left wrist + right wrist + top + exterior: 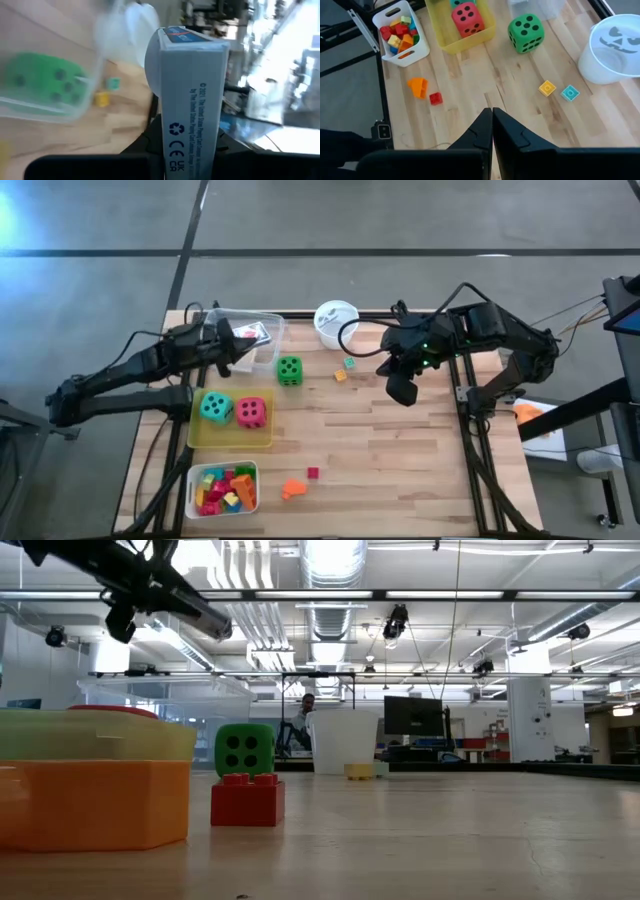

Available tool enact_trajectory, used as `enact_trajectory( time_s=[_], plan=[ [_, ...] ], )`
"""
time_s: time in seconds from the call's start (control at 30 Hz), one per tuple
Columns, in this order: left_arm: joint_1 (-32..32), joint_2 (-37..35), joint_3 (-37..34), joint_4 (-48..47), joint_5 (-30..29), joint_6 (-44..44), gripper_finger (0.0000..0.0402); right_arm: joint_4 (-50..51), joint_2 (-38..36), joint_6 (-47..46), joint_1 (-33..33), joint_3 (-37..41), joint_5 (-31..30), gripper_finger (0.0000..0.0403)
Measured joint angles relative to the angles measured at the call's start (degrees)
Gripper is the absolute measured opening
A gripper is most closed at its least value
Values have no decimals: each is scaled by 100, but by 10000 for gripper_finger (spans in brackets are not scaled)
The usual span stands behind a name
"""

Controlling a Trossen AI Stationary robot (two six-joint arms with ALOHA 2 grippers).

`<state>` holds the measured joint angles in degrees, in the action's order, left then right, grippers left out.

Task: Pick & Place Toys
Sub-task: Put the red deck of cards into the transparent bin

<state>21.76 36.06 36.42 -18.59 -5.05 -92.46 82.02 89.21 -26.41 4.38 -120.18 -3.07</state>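
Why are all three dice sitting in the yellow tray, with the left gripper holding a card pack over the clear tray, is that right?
Not quite. Only the teal die and red die sit in the yellow tray; the green die stands on the table beside it, as the high view shows. The left gripper does hold a card pack over the clear tray.
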Motion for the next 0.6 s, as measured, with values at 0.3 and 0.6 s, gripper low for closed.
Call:
enact_trajectory(
  time_s=[0.3, 0.6],
  plan=[
    [818, 5, 36, -436, 331, 428, 48, -7, 0, -17, 37, 41, 2, 9],
    [1257, 19, 38, -853, 357, 863, 48, -5, 0, -13, 76, 182, 7, 9]
  ],
)
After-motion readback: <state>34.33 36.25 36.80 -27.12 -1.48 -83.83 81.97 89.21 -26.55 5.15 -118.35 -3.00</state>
